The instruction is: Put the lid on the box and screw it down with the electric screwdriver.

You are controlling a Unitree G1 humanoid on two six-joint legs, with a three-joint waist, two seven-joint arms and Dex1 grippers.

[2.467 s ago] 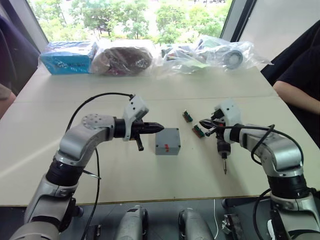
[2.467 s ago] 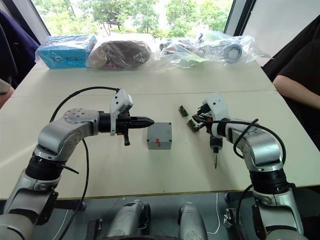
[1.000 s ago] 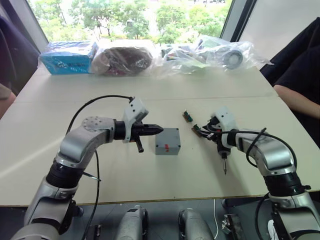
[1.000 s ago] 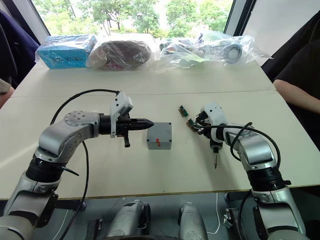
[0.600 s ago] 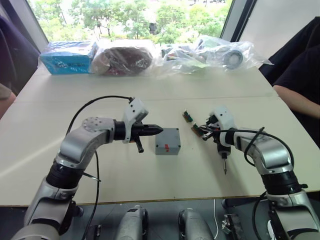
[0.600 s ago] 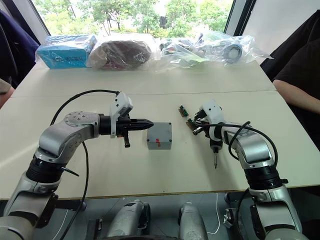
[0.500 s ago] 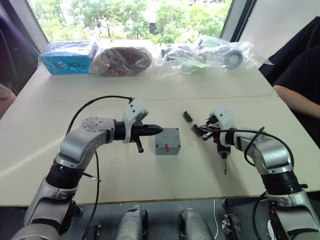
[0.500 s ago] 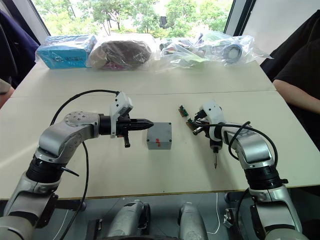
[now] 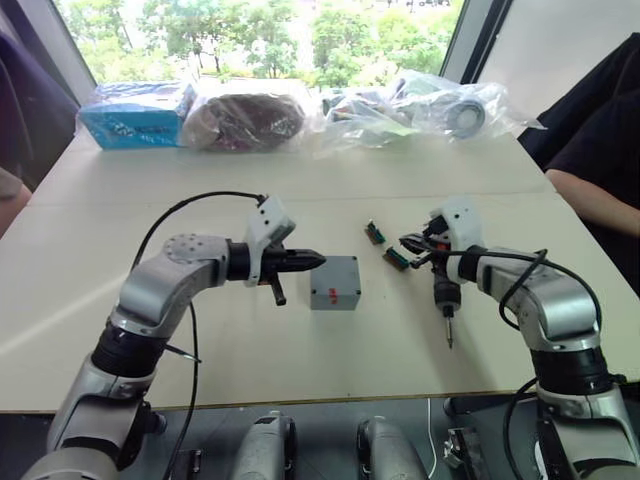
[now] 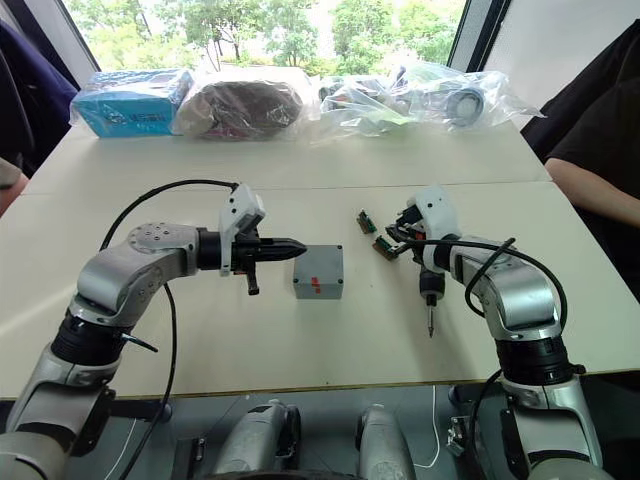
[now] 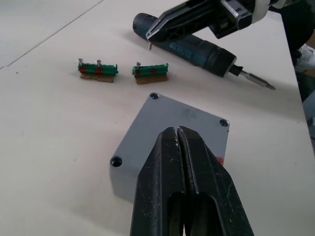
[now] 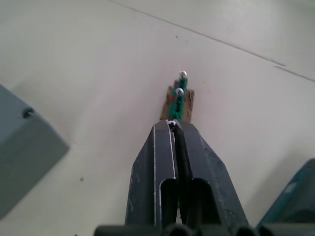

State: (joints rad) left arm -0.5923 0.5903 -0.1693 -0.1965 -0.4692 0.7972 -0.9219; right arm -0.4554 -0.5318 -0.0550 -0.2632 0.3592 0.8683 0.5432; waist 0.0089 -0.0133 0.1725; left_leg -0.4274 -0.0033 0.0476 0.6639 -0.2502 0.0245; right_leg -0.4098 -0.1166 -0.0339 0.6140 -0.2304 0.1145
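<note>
Pale counter (image 9: 300,370) beneath a leafy window, bagged items along its far edge. Mid-counter sits the box (image 9: 335,283), lid (image 11: 170,123) on. Both grippers, left (image 9: 318,259) and right (image 9: 405,242), are closed, the left empty, the right holding a small screw. Electric screwdriver (image 9: 444,300) lies near the right gripper.

Pale table (image 9: 250,360), closed grey box (image 9: 335,283), two green circuit pieces (image 9: 396,259), black electric screwdriver (image 9: 445,300), bagged items (image 9: 440,105) along far edge

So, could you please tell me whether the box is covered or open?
Covered: the lid sits flush on the box, screw holes at its corners.
</note>
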